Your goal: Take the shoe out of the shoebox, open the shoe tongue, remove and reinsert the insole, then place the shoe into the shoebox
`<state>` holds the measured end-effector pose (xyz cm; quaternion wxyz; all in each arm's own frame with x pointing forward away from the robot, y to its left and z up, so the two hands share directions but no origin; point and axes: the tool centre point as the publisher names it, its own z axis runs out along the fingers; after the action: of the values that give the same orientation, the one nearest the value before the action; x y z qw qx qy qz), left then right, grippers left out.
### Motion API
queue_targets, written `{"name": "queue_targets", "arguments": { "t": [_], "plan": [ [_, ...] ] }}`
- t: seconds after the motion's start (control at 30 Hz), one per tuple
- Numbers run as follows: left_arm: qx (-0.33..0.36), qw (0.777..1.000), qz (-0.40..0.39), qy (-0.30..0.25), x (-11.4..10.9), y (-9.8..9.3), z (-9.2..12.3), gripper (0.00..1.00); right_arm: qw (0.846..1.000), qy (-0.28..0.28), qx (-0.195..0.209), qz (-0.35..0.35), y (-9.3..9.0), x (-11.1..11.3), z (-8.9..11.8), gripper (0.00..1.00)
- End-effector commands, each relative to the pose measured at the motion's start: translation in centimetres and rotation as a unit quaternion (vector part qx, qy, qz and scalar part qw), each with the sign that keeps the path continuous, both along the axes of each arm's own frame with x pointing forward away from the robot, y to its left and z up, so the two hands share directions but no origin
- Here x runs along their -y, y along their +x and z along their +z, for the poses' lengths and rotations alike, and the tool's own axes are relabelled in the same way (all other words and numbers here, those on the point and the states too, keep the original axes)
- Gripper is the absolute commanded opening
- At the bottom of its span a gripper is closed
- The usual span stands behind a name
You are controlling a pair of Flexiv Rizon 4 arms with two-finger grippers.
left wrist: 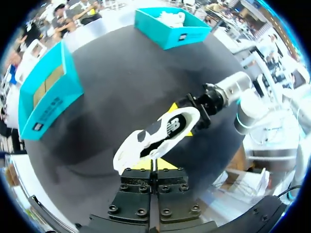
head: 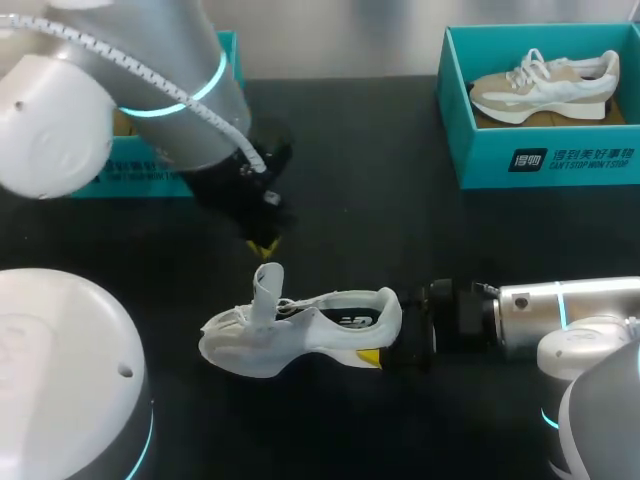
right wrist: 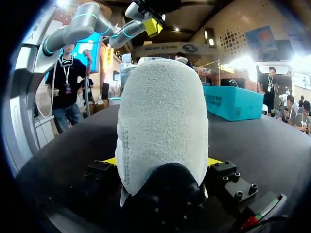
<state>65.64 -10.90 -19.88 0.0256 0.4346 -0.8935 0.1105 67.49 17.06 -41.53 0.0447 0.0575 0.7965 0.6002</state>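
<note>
**White shoe clamped at the heel, tongue standing up**

The right gripper [head: 385, 338] [right wrist: 163, 162] is closed on the shoe [head: 300, 335] [right wrist: 163, 121]. The heel sits between its fingers, with a yellow tip pressed to each side. The rest of the shoe stretches away ahead of those fingers, toe farthest out, low over the black table [head: 400, 220].

The shoe is white with a textured, fuzzy-looking heel and a dark patch low on the back. Its lining is dark and carries a white mark. The tongue [head: 267, 290] stands up out of the opening, with loose laces beside it.

The left gripper [head: 263, 245] [left wrist: 154, 165] hangs above the tongue. Its fingers are pressed together with nothing between them, and the shoe's [left wrist: 160, 136] open mouth lies just ahead of its tips.

A teal shoebox [head: 120, 182] [left wrist: 43, 97] sits well off beyond the left gripper. Another teal box [head: 540, 160] [left wrist: 170, 30] stands far from both grippers and holds a beige-and-white shoe [head: 545, 85].
</note>
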Motion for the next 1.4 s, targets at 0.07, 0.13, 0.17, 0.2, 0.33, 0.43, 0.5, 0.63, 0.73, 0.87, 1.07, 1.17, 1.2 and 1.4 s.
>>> {"name": "queue_targets", "arguments": {
  "t": [0.07, 0.13, 0.17, 0.2, 0.33, 0.43, 0.5, 0.63, 0.73, 0.87, 1.07, 1.17, 1.2, 1.4],
  "plan": [
    [-0.010, 0.995, -0.089, 0.032, 2.1, 0.4, 1.1, 0.00, 1.000, -0.003, -0.001, 0.001, 0.0, 0.1, -0.1, 0.00],
    [-0.019, 0.986, -0.157, 0.052, 3.1, 0.6, 1.4, 0.00, 1.000, -0.003, -0.001, 0.001, 0.0, 0.1, -0.1, 0.00],
    [-0.021, 0.982, -0.179, 0.059, 3.5, 0.7, 1.4, 0.00, 1.000, -0.003, -0.001, 0.001, 0.0, 0.1, -0.1, 0.00],
    [-0.028, 0.976, -0.208, 0.066, 4.2, 0.9, 1.6, 0.00, 1.000, -0.003, -0.001, 0.001, 0.0, 0.1, -0.1, 0.00],
    [-0.028, 0.976, -0.208, 0.066, 4.2, 0.9, 1.6, 0.00, 1.000, -0.003, -0.001, 0.001, 0.0, 0.1, -0.1, 0.00],
    [-0.028, 0.976, -0.208, 0.066, 4.2, 0.9, 1.6, 0.00, 1.000, -0.003, -0.001, 0.001, 0.0, 0.1, -0.1, 0.00],
    [-0.028, 0.976, -0.208, 0.066, 4.2, 0.9, 1.6, 0.00, 1.000, -0.003, -0.001, 0.001, 0.0, 0.1, -0.1, 0.00],
    [-0.028, 0.976, -0.208, 0.066, 4.2, 0.9, 1.6, 0.00, 1.000, -0.003, -0.001, 0.001, 0.0, 0.1, -0.1, 0.00],
    [-0.004, 0.962, -0.266, 0.062, 4.6, 0.5, 0.7, 0.00, 1.000, -0.003, -0.001, 0.001, 0.0, 0.1, -0.1, 0.00],
    [0.022, 0.946, -0.317, 0.061, 5.7, 0.4, -0.3, 0.00, 1.000, -0.003, -0.001, 0.001, 0.0, 0.1, -0.1, 0.00],
    [0.024, 0.918, -0.395, 0.028, 7.1, -0.2, -1.9, 0.00, 1.000, -0.003, -0.001, 0.001, 0.0, 0.1, -0.1, 0.00],
    [0.020, 0.912, -0.409, 0.021, 7.0, -0.3, -2.0, 0.00, 1.000, -0.003, -0.001, 0.001, 0.0, 0.1, -0.1, 0.00],
    [0.020, 0.912, -0.409, 0.021, 7.0, -0.3, -2.0, 0.00, 1.000, -0.003, -0.001, 0.001, 0.0, 0.1, -0.1, 0.00],
    [0.020, 0.912, -0.409, 0.021, 7.0, -0.3, -2.0, 0.00, 1.000, -0.003, -0.001, 0.001, 0.0, 0.1, -0.1, 0.00]
  ]
}}
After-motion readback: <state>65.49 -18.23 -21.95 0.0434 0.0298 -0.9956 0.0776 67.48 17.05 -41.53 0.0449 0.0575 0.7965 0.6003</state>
